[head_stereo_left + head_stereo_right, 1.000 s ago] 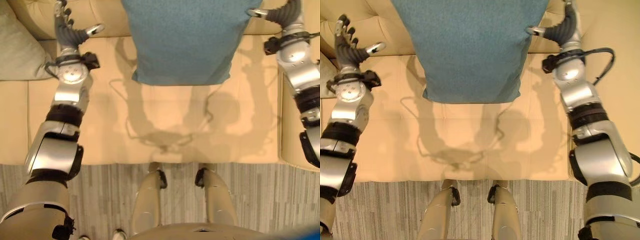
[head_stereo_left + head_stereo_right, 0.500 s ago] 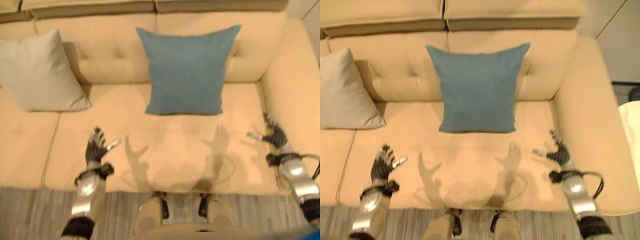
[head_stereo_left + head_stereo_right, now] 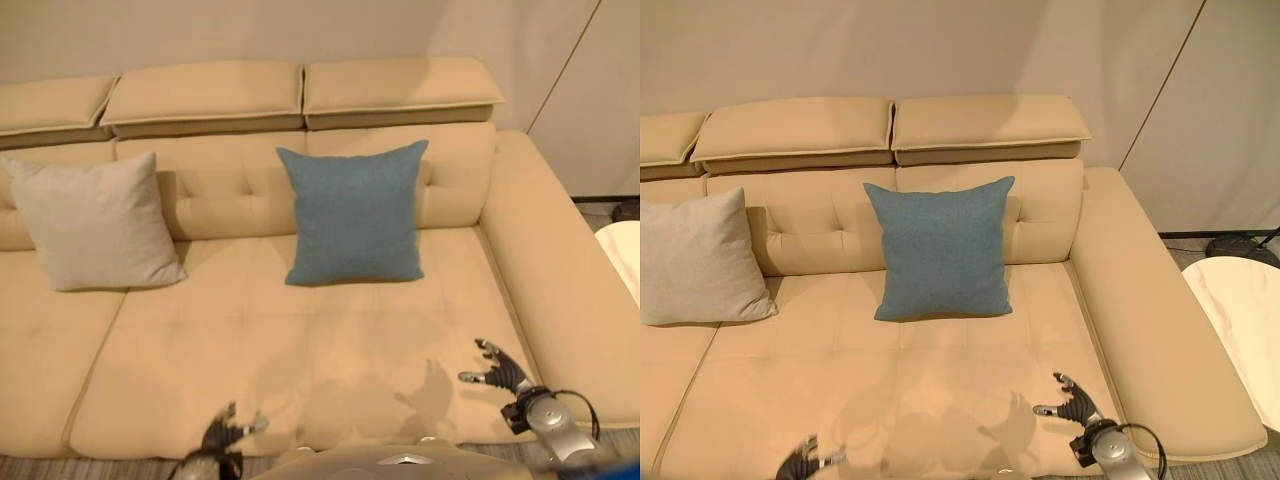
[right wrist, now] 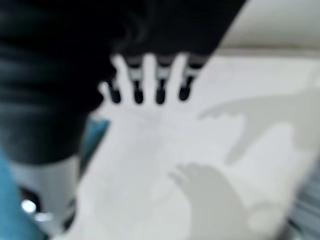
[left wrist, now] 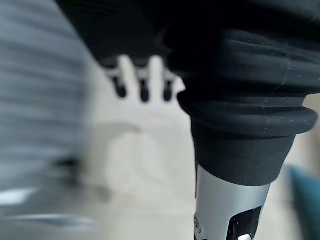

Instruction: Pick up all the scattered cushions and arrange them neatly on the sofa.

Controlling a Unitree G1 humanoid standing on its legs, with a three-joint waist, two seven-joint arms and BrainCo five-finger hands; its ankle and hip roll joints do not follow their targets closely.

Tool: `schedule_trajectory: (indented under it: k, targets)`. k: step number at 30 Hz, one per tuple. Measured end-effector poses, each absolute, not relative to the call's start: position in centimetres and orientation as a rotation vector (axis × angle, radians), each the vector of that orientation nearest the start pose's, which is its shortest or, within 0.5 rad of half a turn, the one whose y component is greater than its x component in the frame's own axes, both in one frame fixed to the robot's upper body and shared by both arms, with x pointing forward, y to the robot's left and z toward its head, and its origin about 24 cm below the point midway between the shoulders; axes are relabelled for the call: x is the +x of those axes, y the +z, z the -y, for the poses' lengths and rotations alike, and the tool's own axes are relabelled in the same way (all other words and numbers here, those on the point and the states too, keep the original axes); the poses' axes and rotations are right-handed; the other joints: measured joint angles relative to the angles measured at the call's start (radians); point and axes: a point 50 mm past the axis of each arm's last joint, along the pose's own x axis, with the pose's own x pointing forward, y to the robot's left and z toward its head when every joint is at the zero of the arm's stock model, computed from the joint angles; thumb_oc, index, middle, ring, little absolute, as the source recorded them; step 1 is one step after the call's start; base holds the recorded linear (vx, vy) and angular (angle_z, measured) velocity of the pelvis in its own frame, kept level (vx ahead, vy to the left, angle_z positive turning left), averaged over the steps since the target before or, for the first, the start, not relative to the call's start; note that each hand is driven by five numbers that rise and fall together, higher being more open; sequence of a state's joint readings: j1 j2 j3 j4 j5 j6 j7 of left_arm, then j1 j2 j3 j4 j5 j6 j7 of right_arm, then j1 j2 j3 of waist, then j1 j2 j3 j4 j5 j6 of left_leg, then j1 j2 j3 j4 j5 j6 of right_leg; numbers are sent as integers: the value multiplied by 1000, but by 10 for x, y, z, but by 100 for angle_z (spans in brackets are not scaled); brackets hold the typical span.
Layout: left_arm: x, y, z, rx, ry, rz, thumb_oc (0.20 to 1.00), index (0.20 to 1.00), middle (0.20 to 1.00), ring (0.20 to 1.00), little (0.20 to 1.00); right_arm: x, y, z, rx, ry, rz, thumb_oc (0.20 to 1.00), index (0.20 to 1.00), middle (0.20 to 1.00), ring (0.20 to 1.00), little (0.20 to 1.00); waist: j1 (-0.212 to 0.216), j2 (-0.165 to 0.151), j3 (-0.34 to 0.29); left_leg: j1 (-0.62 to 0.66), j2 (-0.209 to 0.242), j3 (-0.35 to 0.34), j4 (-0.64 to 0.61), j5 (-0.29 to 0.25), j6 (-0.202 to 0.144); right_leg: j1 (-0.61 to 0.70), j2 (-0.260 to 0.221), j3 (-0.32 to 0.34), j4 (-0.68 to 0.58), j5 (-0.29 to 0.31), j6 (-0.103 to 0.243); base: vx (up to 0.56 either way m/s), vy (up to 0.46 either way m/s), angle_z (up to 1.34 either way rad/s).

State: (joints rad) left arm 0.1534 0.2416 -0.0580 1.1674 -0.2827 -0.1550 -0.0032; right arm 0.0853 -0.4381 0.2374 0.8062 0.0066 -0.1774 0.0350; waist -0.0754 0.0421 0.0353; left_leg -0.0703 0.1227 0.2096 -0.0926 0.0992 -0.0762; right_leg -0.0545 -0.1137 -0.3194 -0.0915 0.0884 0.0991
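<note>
I see the blue cushion (image 3: 355, 214) upright against the sofa (image 3: 300, 340) backrest near its middle, the grey cushion (image 3: 92, 222) propped toward the left end. My left hand (image 3: 222, 436) and right hand (image 3: 500, 370) hover over the seat's front edge, fingers spread and seemingly empty, though wrist views are blurred.

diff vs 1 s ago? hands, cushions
Both arms have pulled back from the blue square fabric cushion to the seat's front edge: left hand and right hand are low, open and empty. The view itself has also drawn back and lifted, now taking in more of the beige sofa. Unchanged: the blue cushion leans upright on the backrest, the light grey cushion beside it.
</note>
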Motion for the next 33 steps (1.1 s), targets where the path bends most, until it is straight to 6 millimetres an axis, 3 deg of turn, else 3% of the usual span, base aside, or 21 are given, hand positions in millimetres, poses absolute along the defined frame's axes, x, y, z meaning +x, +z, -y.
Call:
schedule_trajectory:
  k: [4, 6, 8, 9, 10, 12, 13, 14, 16, 17, 20, 21, 23, 24, 25, 27, 29, 30, 31, 32, 33]
  targets:
    - [39, -162, -243, 12, 291, -1170, 1000, 1000, 1000, 1000, 1000, 146, -110, 261, -449, 99, -789, 1000, 1000, 1000, 1000, 1000, 9, 6, 18, -10, 13, -9, 23, 17, -27, -9, 17, 2, -4, -7, -17, -202, -28, -2]
    - [48, -162, -242, 7, 288, -1155, 1000, 1000, 1000, 1000, 1000, 144, -113, 264, -431, 74, -814, 1000, 1000, 1000, 1000, 1000, 9, -29, 24, -11, -3, -41, 31, 13, -172, -23, -16, -2, -6, 15, -80, -134, 51, -5]
    - [60, -162, -236, -19, 273, -1132, 1000, 1000, 1000, 1000, 1000, 148, -112, 268, -421, 48, -815, 1000, 1000, 1000, 1000, 1000, -5, -79, 42, -6, -62, -53, 260, -109, -111, -17, -87, 9, -1, 38, -74, -202, 152, -22]
    - [61, -163, -232, -30, 267, -1138, 1000, 1000, 1000, 1000, 1000, 144, -114, 273, -408, 20, -835, 1000, 1000, 1000, 1000, 1000, -19, -67, 40, 1, -60, -59, 330, -158, -109, -13, -86, 8, 1, 51, -63, -188, 159, -3]
    - [63, -166, -225, -44, 249, -1155, 1000, 1000, 1000, 1000, 1000, 136, -119, 280, -384, -35, -887, 1000, 1000, 1000, 1000, 1000, -41, -36, 28, 46, -59, -59, 304, -211, -78, -10, -77, 6, 6, 56, -49, -191, 177, 18]
    - [88, -161, -221, -11, 192, -1087, 1000, 1000, 1000, 1000, 1000, 116, -128, 285, -368, -62, -974, 1000, 1000, 1000, 1000, 1000, -58, -18, 30, 96, -60, -55, 174, -244, -8, -37, -67, 5, 20, 68, -25, -294, 259, 18]
    - [98, -158, -223, 5, 180, -1066, 1000, 1000, 1000, 1000, 1000, 116, -131, 281, -344, -76, -990, 1000, 1000, 1000, 1000, 1000, -53, -29, 40, 106, -74, -49, 140, -218, 29, -46, -78, 7, 33, 72, -20, -338, 228, 8]
    - [109, -155, -224, 14, 169, -1038, 1000, 1000, 1000, 1000, 1000, 108, -137, 276, -320, -82, -1028, 1000, 1000, 1000, 1000, 1000, -59, -63, 60, 132, -111, -50, 101, -189, 49, -50, -109, 14, 53, 85, -5, -252, 145, -7]
    - [114, -154, -224, 26, 158, -1032, 1000, 1000, 1000, 1000, 1000, 103, -142, 272, -296, -99, -1067, 1000, 1000, 1000, 1000, 1000, -63, -95, 56, 140, -140, -30, 85, -179, 63, -78, -150, 37, 84, 99, 28, -211, 100, -18]
    - [115, -154, -224, 32, 152, -1032, 1000, 1000, 1000, 1000, 1000, 101, -144, 270, -293, -96, -1077, 1000, 1000, 1000, 1000, 1000, -68, -106, 54, 157, -161, -26, 57, -173, 79, -80, -164, 44, 96, 95, 68, -245, 90, -23]
    - [110, -154, -232, 51, 165, -1046, 1000, 1000, 1000, 1000, 1000, 94, -148, 264, -278, -92, -1108, 1000, 1000, 1000, 1000, 1000, -73, -117, 54, 176, -181, -15, 25, -159, 108, -86, -180, 60, 95, 77, 123, -265, 92, -16]
    - [111, -151, -240, 71, 175, -1042, 1000, 1000, 1000, 1000, 1000, 93, -150, 258, -265, -85, -1121, 1000, 1000, 1000, 1000, 1000, -68, -124, 60, 176, -184, -3, 20, -141, 125, -105, -174, 108, 133, 114, 138, -246, 80, -12]
    - [106, -152, -244, 80, 183, -1058, 1000, 1000, 1000, 1000, 1000, 94, -151, 256, -261, -80, -1119, 1000, 1000, 1000, 1000, 1000, -60, -128, 57, 175, -178, 20, 31, -130, 126, -113, -163, 107, 139, 169, 123, -209, 51, -34]
    - [102, -154, -242, 85, 173, -1076, 1000, 1000, 1000, 1000, 1000, 103, -148, 257, -273, -74, -1097, 1000, 1000, 1000, 1000, 1000, -32, -85, 79, 172, -136, 51, 35, -140, 138, -131, -123, 114, 157, 218, 127, -94, 2, -37]
    - [99, -155, -241, 86, 173, -1088, 1000, 1000, 1000, 1000, 1000, 103, -149, 257, -278, -67, -1100, 1000, 1000, 1000, 1000, 1000, -36, -65, 77, 166, -119, 50, 34, -132, 141, -147, -107, 115, 229, 127, 134, -132, -17, -32]
    - [95, -155, -241, 88, 173, -1093, 1000, 1000, 1000, 1000, 1000, 104, -149, 255, -283, -51, -1104, 1000, 1000, 1000, 1000, 1000, -17, -37, 64, 150, -82, 50, 24, -120, 139, -150, -59, 120, 365, -7, 109, -92, -63, -1]
    - [86, -157, -245, 90, 188, -1120, 1000, 1000, 1000, 1000, 1000, 109, -148, 254, -291, -39, -1091, 1000, 1000, 1000, 1000, 1000, -1, -50, 54, 140, -73, 61, 26, -109, 128, -129, -59, 108, 419, -132, 94, -89, -128, -9]
    - [80, -158, -246, 90, 194, -1137, 1000, 1000, 1000, 1000, 1000, 109, -148, 253, -295, -31, -1092, 1000, 1000, 1000, 1000, 1000, 21, -56, 43, 140, -59, 62, 22, -100, 109, -94, -65, 65, 407, -190, 82, -39, -148, -10]
    - [75, -158, -248, 93, 199, -1147, 1000, 1000, 1000, 1000, 1000, 107, -149, 250, -295, -21, -1096, 1000, 1000, 1000, 1000, 1000, 31, -71, 28, 138, -55, 61, 21, -89, 88, -56, -55, 58, 322, -187, 80, -11, -157, -18]
    - [71, -159, -248, 94, 203, -1161, 1000, 1000, 1000, 1000, 1000, 107, -150, 248, -292, -18, -1099, 1000, 1000, 1000, 1000, 1000, 37, -77, 24, 140, -50, 58, 21, -89, 66, -20, -20, 75, 243, -175, 6, -7, -81, -21]
    - [67, -161, -245, 85, 197, -1177, 1000, 1000, 1000, 1000, 1000, 109, -150, 248, -292, -18, -1091, 1000, 1000, 1000, 1000, 1000, 35, -71, 20, 140, -32, 58, 23, -83, 57, 0, 6, 79, 196, -150, -19, -20, -107, -24]
